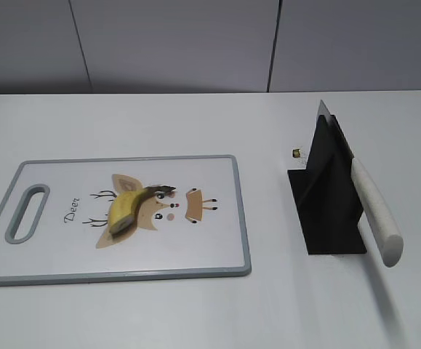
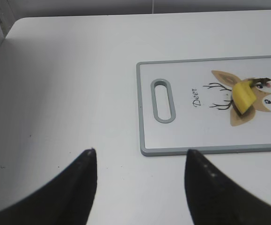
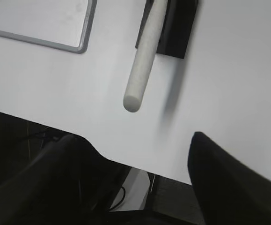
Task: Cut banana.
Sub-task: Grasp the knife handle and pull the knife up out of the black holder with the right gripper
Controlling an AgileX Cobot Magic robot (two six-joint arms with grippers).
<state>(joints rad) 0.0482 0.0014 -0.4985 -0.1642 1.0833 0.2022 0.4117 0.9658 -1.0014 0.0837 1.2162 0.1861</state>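
Banana (image 1: 129, 209) lies on the cutting board (image 1: 217, 247), on top of the printed deer cartoon (image 1: 193, 205), with its dark stem tip pointing toward the right end of the board and its pale cut end toward the slot handle (image 1: 27, 212). The board sits on the left part of the white desk (image 1: 195, 123); the knife (image 1: 374, 211) rests well apart from it on the right, its blade slotted in a black stand (image 1: 326, 196) and its pale handle jutting out toward the desk's near edge.

Our left claw (image 2: 140, 176) hovers over bare desk short of the board's handle end, fingers apart and empty. Our right claw (image 3: 140, 183) hangs near the desk's front edge below the knife handle's butt, fingers also apart, holding nothing.

We judge several risks. The banana is short, curved and round, so it may roll or skid under the blade unless the left claw pins it first. The knife handle is smooth and cylindrical and slopes in the stand; a grasp too near the butt could let it twist or slip, and pulling at an angle could drag or tip the light stand. The board itself may slide on the smooth desk under pressure.

Much is hard to read. Neither arm shows in the exterior view. The blade is mostly hidden by the stand, so we cannot tell its edge direction. The right wrist view cuts off the stand and shows only a corner of the board. A small object (image 1: 296, 153) behind the stand is too tiny to identify.
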